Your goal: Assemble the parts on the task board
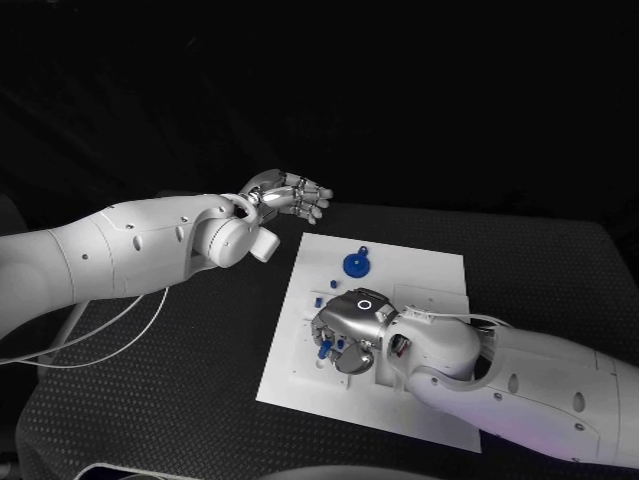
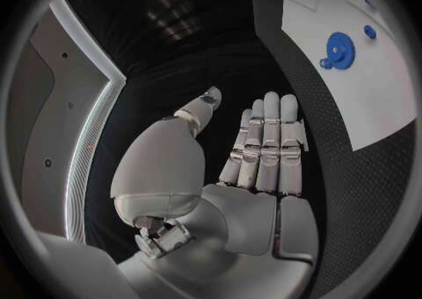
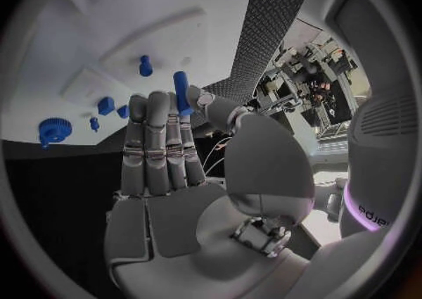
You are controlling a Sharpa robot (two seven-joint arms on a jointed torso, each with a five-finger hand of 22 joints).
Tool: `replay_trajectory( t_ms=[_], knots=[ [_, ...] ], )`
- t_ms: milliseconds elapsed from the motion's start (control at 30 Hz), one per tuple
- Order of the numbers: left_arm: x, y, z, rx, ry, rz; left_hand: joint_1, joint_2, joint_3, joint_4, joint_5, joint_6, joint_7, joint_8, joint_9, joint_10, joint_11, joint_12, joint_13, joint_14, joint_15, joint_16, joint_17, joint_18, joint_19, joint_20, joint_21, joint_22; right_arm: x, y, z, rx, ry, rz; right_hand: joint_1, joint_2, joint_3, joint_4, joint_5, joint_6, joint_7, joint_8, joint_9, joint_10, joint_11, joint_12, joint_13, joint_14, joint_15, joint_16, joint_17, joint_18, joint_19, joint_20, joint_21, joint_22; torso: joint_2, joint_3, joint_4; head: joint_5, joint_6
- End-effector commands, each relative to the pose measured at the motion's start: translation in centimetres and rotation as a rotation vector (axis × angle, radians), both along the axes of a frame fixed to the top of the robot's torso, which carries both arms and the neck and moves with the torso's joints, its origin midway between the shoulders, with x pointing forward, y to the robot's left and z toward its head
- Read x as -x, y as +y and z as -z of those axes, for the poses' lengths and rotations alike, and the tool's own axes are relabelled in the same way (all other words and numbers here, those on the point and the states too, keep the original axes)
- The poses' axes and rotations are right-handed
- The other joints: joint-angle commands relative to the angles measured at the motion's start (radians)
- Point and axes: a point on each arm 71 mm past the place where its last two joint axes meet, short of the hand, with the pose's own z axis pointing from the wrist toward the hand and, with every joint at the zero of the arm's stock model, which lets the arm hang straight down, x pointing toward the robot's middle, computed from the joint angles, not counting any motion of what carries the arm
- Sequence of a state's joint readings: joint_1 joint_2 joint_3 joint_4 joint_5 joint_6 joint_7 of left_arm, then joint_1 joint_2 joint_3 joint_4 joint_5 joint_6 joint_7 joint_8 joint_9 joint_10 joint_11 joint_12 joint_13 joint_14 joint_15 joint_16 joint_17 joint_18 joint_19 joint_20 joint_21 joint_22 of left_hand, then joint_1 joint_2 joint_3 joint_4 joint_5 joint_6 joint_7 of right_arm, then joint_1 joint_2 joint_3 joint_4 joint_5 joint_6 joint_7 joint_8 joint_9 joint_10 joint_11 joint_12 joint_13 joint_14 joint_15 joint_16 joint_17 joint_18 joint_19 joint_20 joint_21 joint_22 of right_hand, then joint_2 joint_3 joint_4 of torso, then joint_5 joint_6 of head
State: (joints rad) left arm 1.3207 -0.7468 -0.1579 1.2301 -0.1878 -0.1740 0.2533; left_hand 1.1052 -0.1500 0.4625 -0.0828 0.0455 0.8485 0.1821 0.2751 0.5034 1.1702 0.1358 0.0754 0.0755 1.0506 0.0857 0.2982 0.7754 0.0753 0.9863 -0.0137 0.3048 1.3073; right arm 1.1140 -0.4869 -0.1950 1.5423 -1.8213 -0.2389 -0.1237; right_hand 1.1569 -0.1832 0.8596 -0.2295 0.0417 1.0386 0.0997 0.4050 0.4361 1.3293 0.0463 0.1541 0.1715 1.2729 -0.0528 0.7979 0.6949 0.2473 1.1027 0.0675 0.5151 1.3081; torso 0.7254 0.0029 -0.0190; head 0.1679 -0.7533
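A white rectangular task board (image 1: 406,400) lay flat mid-table on a black textured table (image 1: 161,400), with bare table to its left and far side. A blue toothed gear (image 1: 357,264) sat near the board's far edge. The right hand (image 1: 351,330) hovered over the board's middle, pinching a blue cylindrical peg (image 3: 181,92) between thumb and fingers. The left hand (image 1: 288,197) hung beyond the board's far-left corner, fingers straight, holding nothing. No writing on the board was readable.

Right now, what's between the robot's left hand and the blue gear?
Nothing stands between them. In the head view, only black table and bare task board separate the left hand from the blue gear.
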Motion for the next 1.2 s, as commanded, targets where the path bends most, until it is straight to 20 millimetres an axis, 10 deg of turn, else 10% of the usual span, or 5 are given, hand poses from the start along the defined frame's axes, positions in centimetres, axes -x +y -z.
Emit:
replay_trajectory(
  t_ms=[33,1200],
  knots=[
    [0.0,-0.3,0.0,0.014,-0.002,0.004,-0.011,0.001,0.001,0.007,0.006,-0.008,-0.002,-0.005,-0.001,-0.001,0.003,-0.003,-0.001,-0.006,-0.001,-0.002,0.001,0.033,-0.007,-0.002,0.002,0.022,0.3,0.1,0.4,0.019,-0.009,-0.015,-0.003,0.006,0.004,-0.003,0.007,0.005,0.0,0.004,0.016,0.009,0.001,0.003,0.002,0.002,-0.008,0.007,0.002,0.014,0.006,-0.003,0.004,0.023,0.001,0.0012,-0.0009,0.005,-0.007],
    [0.0,-0.3,0.3,0.015,0.014,0.019,-0.015,0.004,-0.002,0.012,0.006,-0.012,-0.001,-0.006,-0.002,-0.005,0.004,-0.004,-0.002,-0.01,0.0,-0.004,0.001,0.033,-0.011,-0.001,0.001,0.023,0.3,0.3,1.9,0.057,0.011,-0.018,-0.007,0.009,0.007,-0.007,0.007,0.005,0.0,0.003,0.018,0.009,0.001,0.002,0.005,0.002,-0.009,0.007,0.005,0.014,0.006,-0.004,0.008,0.023,-0.001,-0.0002,0.0005,0.007,-0.028]
  ],
)
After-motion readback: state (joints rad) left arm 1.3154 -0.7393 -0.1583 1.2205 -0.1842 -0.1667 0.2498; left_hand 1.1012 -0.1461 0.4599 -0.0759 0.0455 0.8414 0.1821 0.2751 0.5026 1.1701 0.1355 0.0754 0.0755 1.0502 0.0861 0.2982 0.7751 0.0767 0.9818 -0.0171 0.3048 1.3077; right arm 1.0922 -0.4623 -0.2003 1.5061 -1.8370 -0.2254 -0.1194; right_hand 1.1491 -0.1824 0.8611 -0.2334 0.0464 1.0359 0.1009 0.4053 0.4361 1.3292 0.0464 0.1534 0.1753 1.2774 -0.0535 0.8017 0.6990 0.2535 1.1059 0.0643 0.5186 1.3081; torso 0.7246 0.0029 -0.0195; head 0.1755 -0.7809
